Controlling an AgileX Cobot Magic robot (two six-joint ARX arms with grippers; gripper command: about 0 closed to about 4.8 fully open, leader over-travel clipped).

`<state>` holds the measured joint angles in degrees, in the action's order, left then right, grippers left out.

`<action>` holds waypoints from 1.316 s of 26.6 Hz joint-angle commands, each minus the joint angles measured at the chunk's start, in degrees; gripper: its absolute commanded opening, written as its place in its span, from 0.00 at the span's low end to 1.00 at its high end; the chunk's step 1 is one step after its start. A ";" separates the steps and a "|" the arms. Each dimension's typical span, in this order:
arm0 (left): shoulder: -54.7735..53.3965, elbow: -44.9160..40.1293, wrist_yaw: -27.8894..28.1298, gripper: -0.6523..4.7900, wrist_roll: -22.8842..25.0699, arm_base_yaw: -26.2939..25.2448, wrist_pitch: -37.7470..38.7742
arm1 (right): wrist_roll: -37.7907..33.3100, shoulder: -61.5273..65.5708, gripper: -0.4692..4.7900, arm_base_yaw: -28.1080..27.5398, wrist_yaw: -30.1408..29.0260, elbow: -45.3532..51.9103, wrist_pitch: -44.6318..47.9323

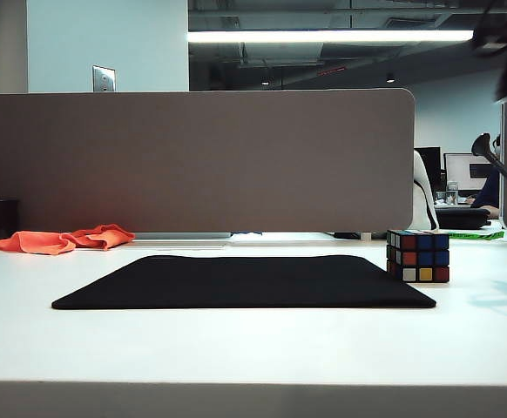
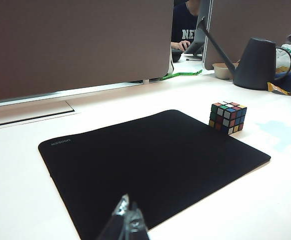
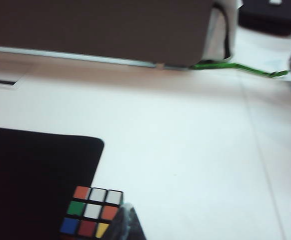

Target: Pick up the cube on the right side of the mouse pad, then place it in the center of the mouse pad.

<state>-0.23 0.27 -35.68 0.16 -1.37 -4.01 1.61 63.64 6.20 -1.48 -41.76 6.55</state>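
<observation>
Cube (image 1: 418, 256) beside mouse pad (image 1: 245, 281), right pincer (image 3: 127, 225) closed above, left pincer (image 2: 127, 222) closed.

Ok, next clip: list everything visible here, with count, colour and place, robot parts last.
cube: one, multicoloured stickers on black, at the mouse pad's right edge
mouse pad: one, black, flat mid-table
cloth: one, orange, crumpled at the far left
table: one, white
divider panels: two, grey-brown, behind the table
watering can: one, dark grey, far right
left claw: one, clear fingertips together, above the pad's near edge
right claw: one, shut, dark, high above and right of the cube
</observation>
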 commanded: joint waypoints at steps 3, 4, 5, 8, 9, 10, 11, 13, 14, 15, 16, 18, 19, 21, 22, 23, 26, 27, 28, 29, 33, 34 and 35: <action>-0.07 0.17 -0.35 0.11 -0.20 0.11 -0.81 | -3.30 9.42 0.12 4.15 1.81 -6.21 0.92; -0.07 0.17 -0.33 0.11 -0.17 0.11 -0.81 | -4.55 10.78 0.16 4.90 3.32 -7.19 0.79; -0.07 0.17 -0.33 0.11 -0.20 0.11 -0.79 | -6.05 12.44 0.24 5.77 5.46 -8.44 0.48; -0.07 0.17 -0.26 0.11 -0.17 0.13 -0.81 | -8.57 17.68 0.49 7.69 8.68 -13.18 -2.91; -0.07 0.17 -0.13 0.11 -0.20 0.13 -0.76 | -9.16 18.86 0.53 8.09 8.70 -14.36 -3.98; -0.07 0.17 -0.13 0.11 -0.17 0.13 -0.76 | -9.62 20.35 0.56 8.39 8.68 -15.91 -5.46; -0.07 0.17 -0.13 0.11 -0.20 0.13 -0.79 | -9.84 21.44 0.59 8.59 8.70 -17.09 -6.67; -0.07 0.17 -0.13 0.11 -0.20 0.13 -0.74 | -11.34 24.81 0.71 8.87 8.63 -20.55 -10.16; -0.07 0.17 -0.13 0.11 -0.20 0.13 -0.74 | -11.85 25.79 0.76 8.87 8.63 -21.55 -11.19; -0.07 0.17 -0.13 0.11 -0.20 0.13 -0.74 | -12.55 26.71 0.79 8.87 8.63 -22.47 -12.22; -0.07 0.17 -0.13 0.11 -0.20 0.13 -0.74 | -13.11 27.74 0.83 8.87 8.63 -23.54 -13.53; -0.07 0.17 -0.13 0.11 -0.20 0.13 -0.63 | -13.86 29.42 0.90 8.87 8.63 -25.22 -15.76; -0.07 0.17 -0.13 0.11 -0.17 0.13 -0.52 | -13.86 30.21 0.95 8.87 8.59 -25.92 -16.59; -0.07 0.17 -0.13 0.11 -0.17 0.13 0.09 | -13.99 31.65 1.00 8.87 7.72 -26.75 -17.20; -0.07 0.17 -0.13 0.11 -0.20 0.13 0.26 | -14.23 31.95 1.00 8.87 7.54 -26.75 -17.05; -0.07 0.17 -0.13 0.11 -0.17 0.13 0.39 | -15.08 32.35 1.00 8.87 7.54 -26.75 -17.00; -0.07 0.17 -0.13 0.11 -0.20 0.13 0.50 | -15.80 33.31 1.00 8.85 7.56 -26.75 -16.90; -0.07 0.17 -0.13 0.11 -0.17 0.13 0.52 | -15.80 33.62 1.00 8.81 7.58 -26.75 -16.96; -0.07 0.17 -0.13 0.11 -0.17 0.13 0.50 | -15.80 34.21 1.00 8.81 7.56 -26.75 -17.03; -0.07 0.17 -0.13 0.11 -0.17 0.13 0.52 | -15.78 34.53 1.00 8.81 7.56 -26.75 -17.03; -0.07 0.17 -0.15 0.11 -0.17 0.13 0.50 | -15.78 36.44 1.00 8.81 7.61 -26.75 -16.85; -0.07 0.17 -0.13 0.11 -0.17 0.13 0.50 | -15.76 36.87 1.00 8.79 7.67 -26.75 -16.79; -0.07 0.17 -0.15 0.11 -0.17 0.13 0.50 | -15.76 37.13 1.00 8.81 8.07 -26.75 -16.79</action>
<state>-0.23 0.27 -35.62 0.16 -1.32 -3.16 -13.93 100.73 14.98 6.20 -68.27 -11.00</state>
